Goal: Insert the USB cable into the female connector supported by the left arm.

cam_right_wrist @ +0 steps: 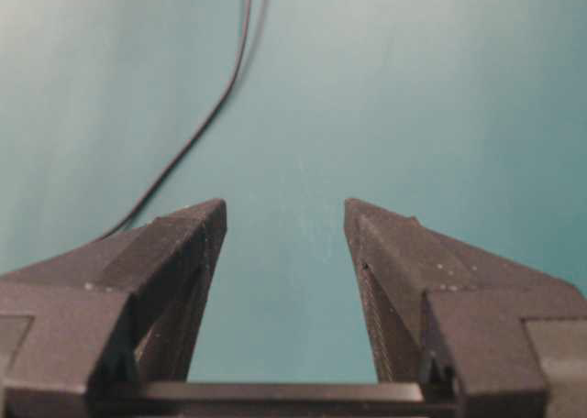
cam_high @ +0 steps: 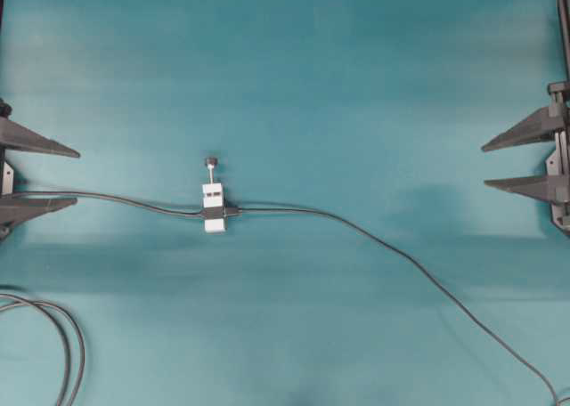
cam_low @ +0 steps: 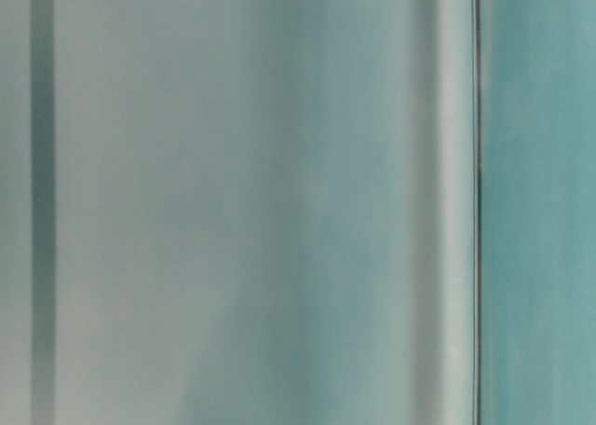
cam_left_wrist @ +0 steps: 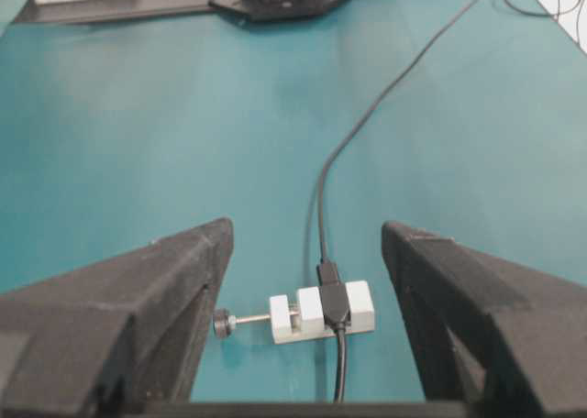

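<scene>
My left pincer (cam_high: 76,176) sits at the left edge of the overhead view, its 2 fingers spread wide and holding nothing. My right pincer (cam_high: 484,164) mirrors it at the right edge, equally released and empty. Both are well apart from the work.

Between them, mid-table (cam_high: 294,59), the female connector (cam_high: 214,212) lies in its white block with the dark-knobbed screw (cam_high: 211,162) sticking out. In my left wrist view the USB cable (cam_left_wrist: 323,184) runs down to its plug (cam_left_wrist: 327,272), which appears to meet the socket; whether it is seated or only touching, I cannot tell.

I judge this to be the closing step, nothing grasped. Next I need the left pincer only to draw back a little further, and the right to stay still.
</scene>
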You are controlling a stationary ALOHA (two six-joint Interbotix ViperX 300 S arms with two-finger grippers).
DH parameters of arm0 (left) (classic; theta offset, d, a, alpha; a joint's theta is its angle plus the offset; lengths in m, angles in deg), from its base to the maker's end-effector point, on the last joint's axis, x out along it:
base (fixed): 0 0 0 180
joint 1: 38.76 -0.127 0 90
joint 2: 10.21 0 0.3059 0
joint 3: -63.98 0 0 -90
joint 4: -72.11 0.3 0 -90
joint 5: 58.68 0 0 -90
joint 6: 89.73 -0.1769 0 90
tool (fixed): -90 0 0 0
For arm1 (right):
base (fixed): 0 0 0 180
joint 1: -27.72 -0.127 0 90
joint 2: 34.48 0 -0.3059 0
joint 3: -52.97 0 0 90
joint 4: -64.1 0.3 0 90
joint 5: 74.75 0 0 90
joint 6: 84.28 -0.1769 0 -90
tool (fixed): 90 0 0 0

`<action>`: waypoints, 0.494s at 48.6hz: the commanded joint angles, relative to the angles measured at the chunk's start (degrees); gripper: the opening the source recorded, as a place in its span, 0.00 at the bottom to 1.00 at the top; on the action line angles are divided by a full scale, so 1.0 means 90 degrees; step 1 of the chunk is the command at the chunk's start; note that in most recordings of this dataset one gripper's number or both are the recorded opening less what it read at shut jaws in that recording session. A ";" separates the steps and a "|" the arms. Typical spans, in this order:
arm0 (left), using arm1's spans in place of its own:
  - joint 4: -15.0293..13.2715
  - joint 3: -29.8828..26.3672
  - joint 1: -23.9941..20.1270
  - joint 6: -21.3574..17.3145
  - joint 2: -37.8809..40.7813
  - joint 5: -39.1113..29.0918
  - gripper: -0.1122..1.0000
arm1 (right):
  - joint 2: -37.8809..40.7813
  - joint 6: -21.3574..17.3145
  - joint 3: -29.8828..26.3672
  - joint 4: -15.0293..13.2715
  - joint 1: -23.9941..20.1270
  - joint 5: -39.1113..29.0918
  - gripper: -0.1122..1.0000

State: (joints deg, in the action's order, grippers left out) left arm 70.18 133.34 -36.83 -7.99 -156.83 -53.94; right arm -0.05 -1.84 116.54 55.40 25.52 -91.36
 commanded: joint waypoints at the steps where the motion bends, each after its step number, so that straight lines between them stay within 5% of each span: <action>1: 0.0020 -0.0156 -0.0010 -0.0029 0.0039 0.0010 0.79 | 0.0039 -0.0020 -0.0098 0.0000 -0.0010 0.0020 0.63; 24: 0.0020 -0.0146 0.0000 -0.0039 0.0039 0.0449 0.79 | 0.0039 -0.0020 -0.0098 0.0000 -0.0010 0.0020 0.63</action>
State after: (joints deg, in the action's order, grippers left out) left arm 70.18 133.34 -36.83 -7.99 -156.83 -50.42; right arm -0.05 -1.92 116.45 55.48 25.52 -91.36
